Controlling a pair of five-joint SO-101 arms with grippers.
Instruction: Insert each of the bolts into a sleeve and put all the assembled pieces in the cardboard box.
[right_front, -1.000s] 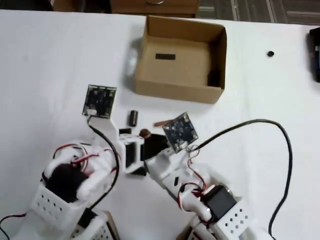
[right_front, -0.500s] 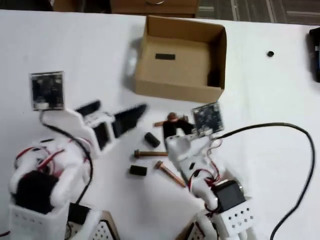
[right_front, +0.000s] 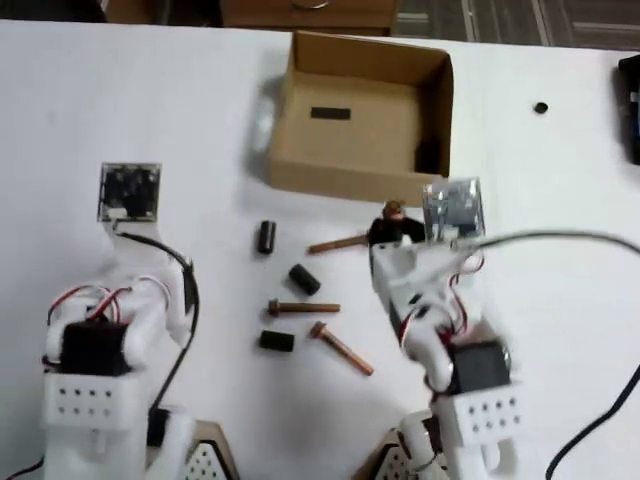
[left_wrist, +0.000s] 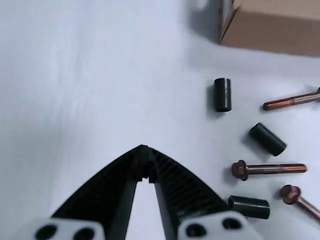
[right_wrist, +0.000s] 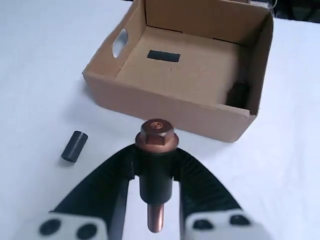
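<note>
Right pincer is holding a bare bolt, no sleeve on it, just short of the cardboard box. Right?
Not bare: the right wrist view shows the bolt seated in a black sleeve, gripped by the right pincer. It is held just short of the cardboard box.

Your right gripper (right_wrist: 156, 152) clamps a sleeved bolt (right_wrist: 157, 135) upright, near the box (right_wrist: 165, 107); a loose sleeve (right_wrist: 73, 146) lies on the table nearby.

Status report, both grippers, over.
Right gripper shut on sleeved bolt, short of cardboard box. Left gripper shut, empty. Three bolts, three sleeves loose.
</note>
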